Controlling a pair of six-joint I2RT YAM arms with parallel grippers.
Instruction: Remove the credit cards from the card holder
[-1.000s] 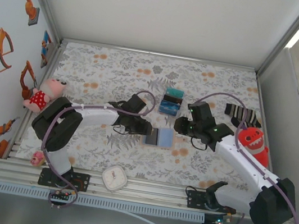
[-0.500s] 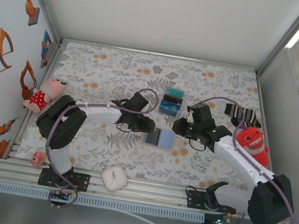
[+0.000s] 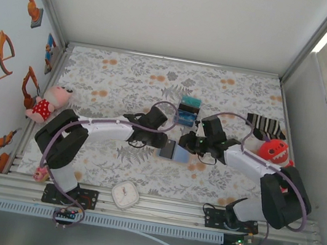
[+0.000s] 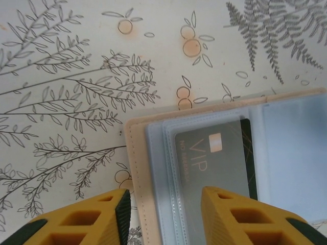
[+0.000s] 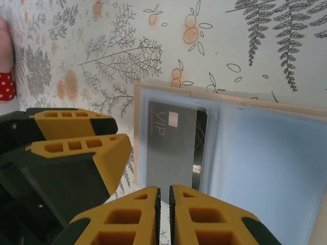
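Right hand [image 5: 164,190] is clenched, fingertips almost touching at the dark VIP card [image 5: 176,140]'s end; whether it pinches the card I cannot tell. Left hand [image 4: 163,196] is released, astride the tan edge of the open card holder [image 4: 291,148], which lies flat on the floral worktop [image 3: 113,83] between both hands.

The dark card [image 4: 212,153] tucked in the card holder [image 4: 137,168] reads "VIP" in pale letters.

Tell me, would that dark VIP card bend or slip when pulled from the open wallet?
The VIP card lies flat with crisp edges, so it is probably stiff and light. It sits under a clear sleeve of the card holder, so it may slide smoothly, though the thin holder might drag along.
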